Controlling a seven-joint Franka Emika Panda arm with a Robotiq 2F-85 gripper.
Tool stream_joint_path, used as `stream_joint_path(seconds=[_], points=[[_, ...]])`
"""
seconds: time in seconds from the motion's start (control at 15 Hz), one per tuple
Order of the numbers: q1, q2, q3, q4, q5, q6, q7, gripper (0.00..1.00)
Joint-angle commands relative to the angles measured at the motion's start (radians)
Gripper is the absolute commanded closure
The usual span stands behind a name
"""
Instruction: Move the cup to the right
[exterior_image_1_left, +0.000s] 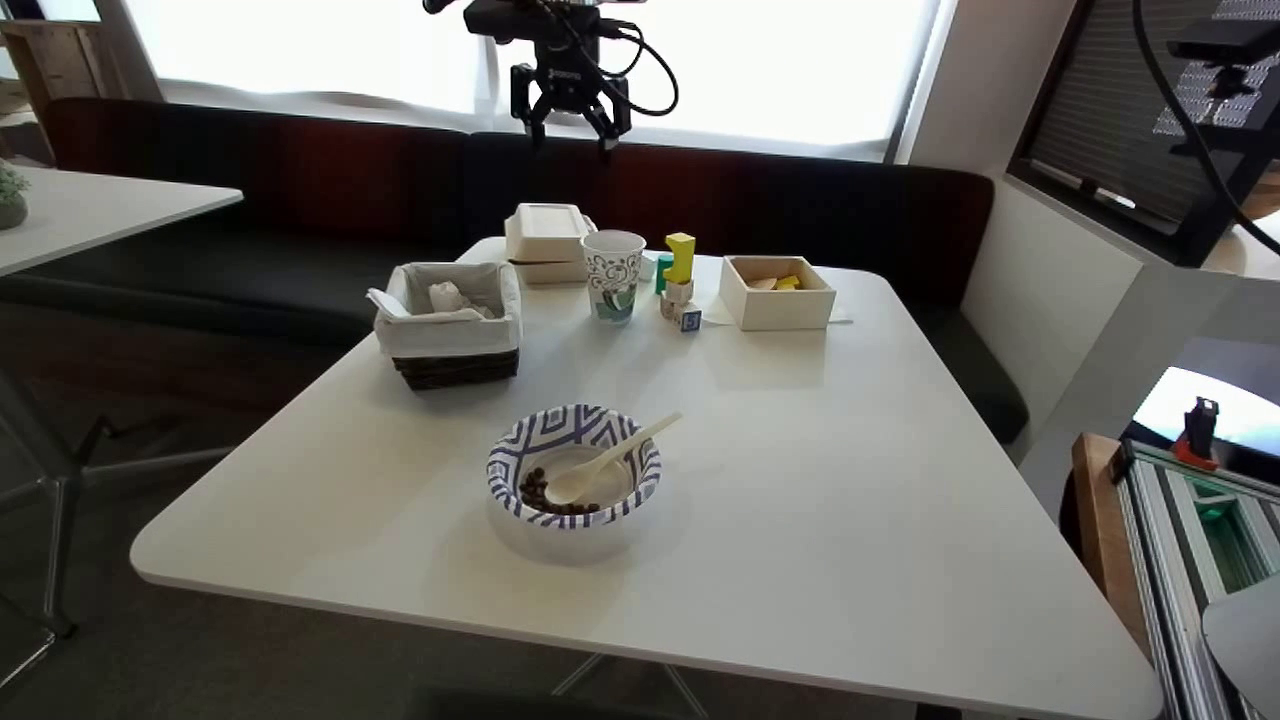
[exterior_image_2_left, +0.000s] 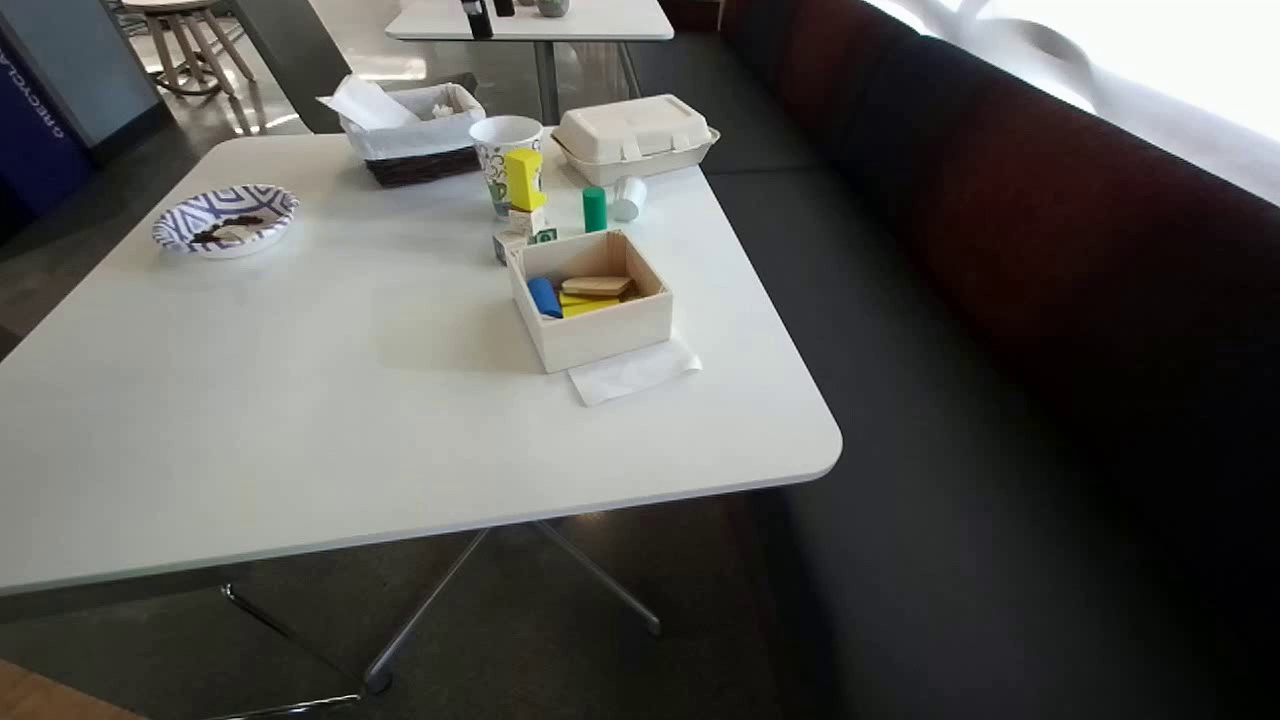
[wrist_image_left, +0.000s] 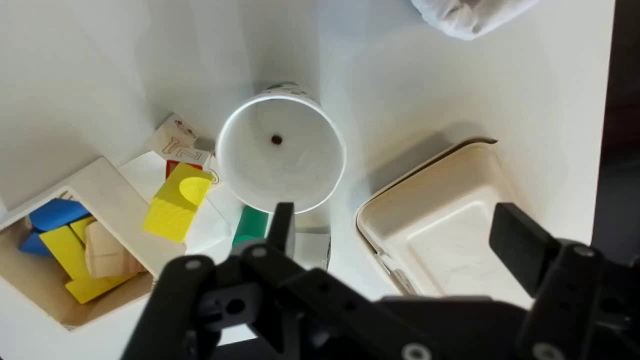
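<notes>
The tall white paper cup (exterior_image_1_left: 613, 280) with dark scroll and green markings stands upright near the far end of the table. It also shows in an exterior view (exterior_image_2_left: 492, 165), partly behind a yellow block. In the wrist view I look down into the cup (wrist_image_left: 280, 160); a small dark bit lies on its bottom. My gripper (exterior_image_1_left: 573, 140) is open, empty and well above the table's far end. In the wrist view the gripper (wrist_image_left: 397, 232) has its fingers wide apart over the takeout box, with one fingertip overlapping the cup's rim in the picture. Its fingertips (exterior_image_2_left: 490, 10) show at an exterior view's top edge.
Close to the cup are a beige takeout box (exterior_image_1_left: 548, 232), a stack of small blocks (exterior_image_1_left: 680, 265), a green cylinder (exterior_image_2_left: 595, 209) and a wooden box (exterior_image_2_left: 610, 335) of blocks. A lined basket (exterior_image_1_left: 455, 340) and a patterned bowl (exterior_image_1_left: 535, 432) with a spoon stand on the table.
</notes>
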Motion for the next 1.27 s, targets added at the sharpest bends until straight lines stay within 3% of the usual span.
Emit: stream_joint_path(seconds=[0.0, 0.87, 0.93, 1.2], points=[[-0.011, -0.161, 0.021, -0.237, 0.004, 0.078, -0.210, 0.00], [0.009, -0.692, 0.062, -0.829, 0.005, 0.089, -0.886, 0.00], [0.005, -0.574, 0.052, -0.680, 0.001, 0.052, -0.805, 0.00], [0.003, -0.599, 0.054, -0.697, 0.001, 0.052, -0.815, 0.00]])
